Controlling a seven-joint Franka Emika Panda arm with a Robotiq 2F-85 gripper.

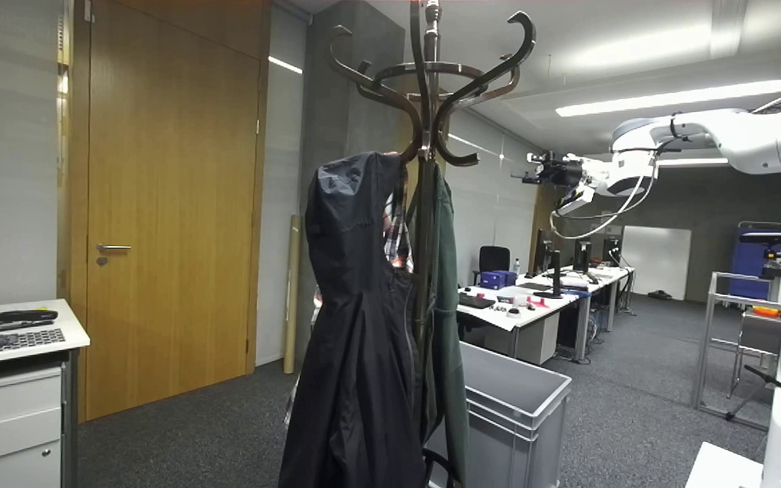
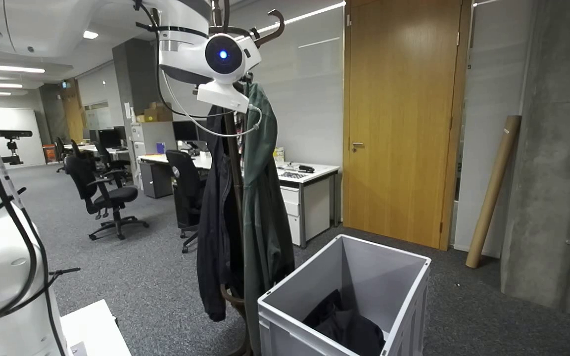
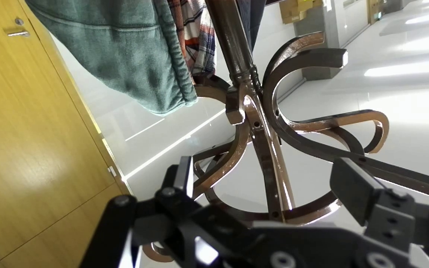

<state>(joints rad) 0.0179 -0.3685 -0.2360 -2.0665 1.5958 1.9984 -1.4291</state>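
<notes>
Two dark fingers (image 3: 352, 190) stand wide apart in the wrist view, so the hand (image 3: 266, 182) is fully spread and grips nothing. Past the gap between them rises the coat stand (image 1: 424, 196), its curved brown hooks and ring showing upside down and slanted from this angle. In an exterior view the white arm (image 1: 750, 142) reaches in from the right edge, stretched out high and nearly level, with a looped cable (image 1: 607, 224) drooping under its end. The hand points toward the upper part of the stand, a clear gap between the two. In an exterior view the wrist (image 2: 223, 54) overlaps the top of the stand and hides the hand.

A green garment (image 1: 450, 291), a plaid garment (image 3: 196, 37) and a dark hooded jacket (image 1: 356, 325) hang from the stand, all apart from the fingers. By its foot stands a grey bin (image 2: 384, 267), with dark cloth (image 2: 347, 326) heaped inside; the arm's end is well above it.
</notes>
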